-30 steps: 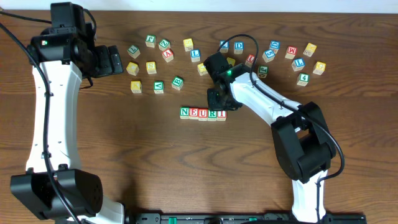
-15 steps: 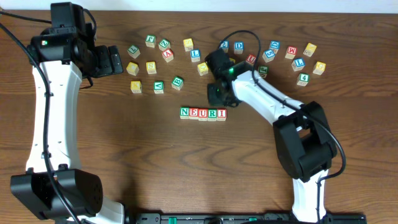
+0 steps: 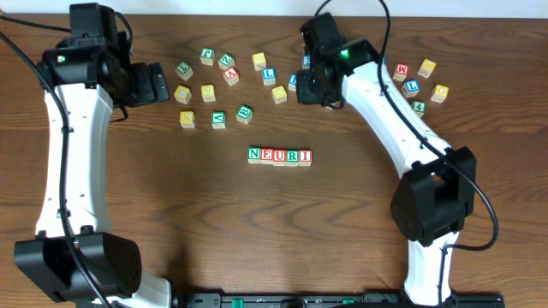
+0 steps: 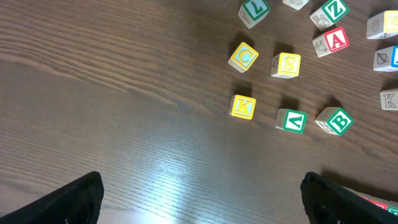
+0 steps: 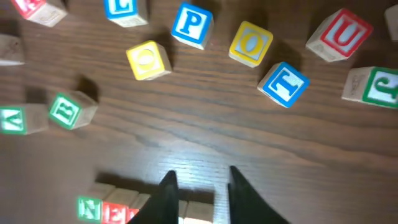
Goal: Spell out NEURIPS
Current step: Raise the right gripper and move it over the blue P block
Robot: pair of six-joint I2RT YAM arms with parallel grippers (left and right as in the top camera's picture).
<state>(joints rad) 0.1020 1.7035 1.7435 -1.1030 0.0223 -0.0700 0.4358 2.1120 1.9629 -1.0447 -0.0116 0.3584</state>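
Five wooden cubes reading N, E, U, R, I stand in a row [image 3: 279, 156] at the table's middle; the right wrist view shows the row's left end [image 5: 99, 208] at the bottom. My right gripper [image 3: 310, 89] [image 5: 202, 193] hovers behind the row, its jaws a little apart and open, with only bare table between them. A blue P cube [image 5: 191, 23] [image 3: 294, 81] lies just beyond it. The yellow S cube [image 4: 286, 64] [image 3: 208, 91] sits among the loose cubes on the left. My left gripper [image 3: 158, 83] [image 4: 202, 199] hangs wide open at the back left, holding nothing.
Loose cubes lie scattered along the back: yellow O [image 5: 250, 42], blue T [image 5: 284, 83], red U [image 5: 341, 34], green B [image 5: 69, 109], and K [image 4: 242, 106], C [image 4: 244, 57], A [image 4: 336, 40] on the left. Further cubes [image 3: 411, 85] lie at the back right.
My right gripper has lifted off the row's right end and drawn back toward the loose cubes, its jaws parting. The I cube stays in the row. The left arm has not moved.
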